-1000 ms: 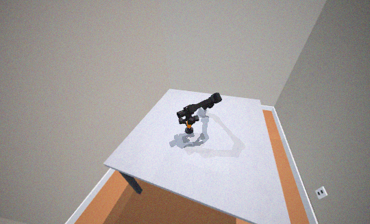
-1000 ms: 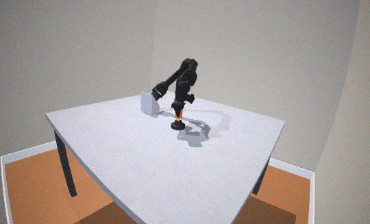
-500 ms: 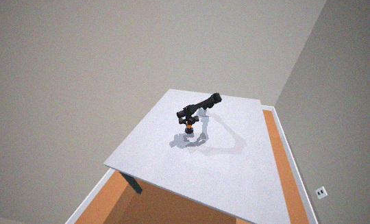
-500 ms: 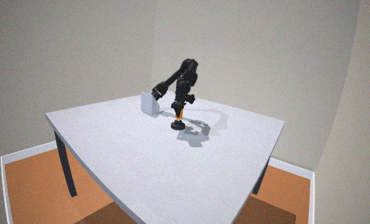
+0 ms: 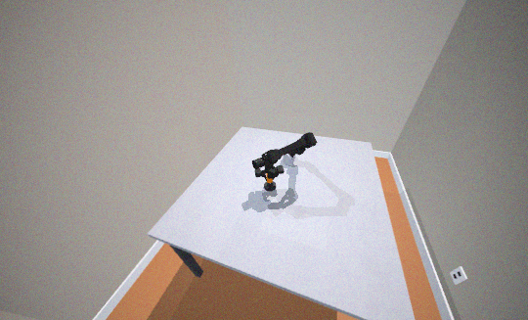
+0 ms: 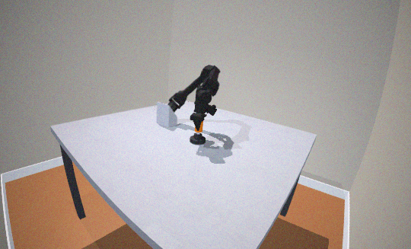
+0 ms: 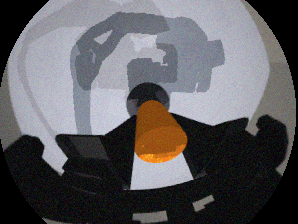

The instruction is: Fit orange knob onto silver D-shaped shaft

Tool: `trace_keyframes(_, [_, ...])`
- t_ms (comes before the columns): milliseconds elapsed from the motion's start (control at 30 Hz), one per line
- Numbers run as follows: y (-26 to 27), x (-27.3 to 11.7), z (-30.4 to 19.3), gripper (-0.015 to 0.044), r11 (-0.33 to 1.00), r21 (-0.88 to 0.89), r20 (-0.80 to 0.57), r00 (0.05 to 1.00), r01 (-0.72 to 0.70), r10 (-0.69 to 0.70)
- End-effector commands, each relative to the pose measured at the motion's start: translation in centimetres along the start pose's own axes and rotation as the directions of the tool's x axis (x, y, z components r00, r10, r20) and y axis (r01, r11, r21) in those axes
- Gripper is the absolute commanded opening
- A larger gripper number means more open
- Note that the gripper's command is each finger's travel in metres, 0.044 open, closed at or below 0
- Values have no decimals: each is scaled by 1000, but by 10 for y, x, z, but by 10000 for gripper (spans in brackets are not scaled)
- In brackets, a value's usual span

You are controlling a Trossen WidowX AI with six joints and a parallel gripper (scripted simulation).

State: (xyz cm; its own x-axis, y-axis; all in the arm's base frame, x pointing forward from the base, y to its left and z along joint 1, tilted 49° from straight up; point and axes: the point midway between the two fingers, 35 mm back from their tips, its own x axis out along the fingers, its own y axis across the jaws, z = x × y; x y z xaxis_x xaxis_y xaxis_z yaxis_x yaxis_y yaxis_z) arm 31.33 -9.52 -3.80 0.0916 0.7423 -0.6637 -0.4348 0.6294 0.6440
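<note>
The orange knob (image 5: 269, 179) (image 6: 201, 127) (image 7: 160, 135) is held upright between the fingers. My gripper (image 5: 269, 177) (image 6: 198, 128) (image 7: 152, 116) is shut on it from above. The dark round pedestal (image 5: 270, 187) (image 6: 197, 139) (image 7: 132, 101) stands on the table directly below the knob. In the exterior view a small light gap shows between the knob's bottom and the pedestal. In the wrist view the knob covers part of the pedestal. The shaft's flat side and the knob's hole are hidden.
The white table (image 5: 318, 244) (image 6: 152, 174) carries the pedestal. A pale block (image 6: 164, 115) stands by the arm's base at the back in the exterior view. The arm's shadow falls around the pedestal.
</note>
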Motion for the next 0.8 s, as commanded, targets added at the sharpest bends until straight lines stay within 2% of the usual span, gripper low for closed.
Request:
trace_keyframes(0, [2,1,-2,0,1000,5,1,1000,-3,3])
trace_keyframes(333, [1,-4,-1,0,1000,14,1,1000,-2,2])
trace_keyframes(533, [0,-4,0,0,979,202,1,1000,-2,2])
trace_keyframes(767, [-2,-3,2,0,977,212,1,1000,-2,2])
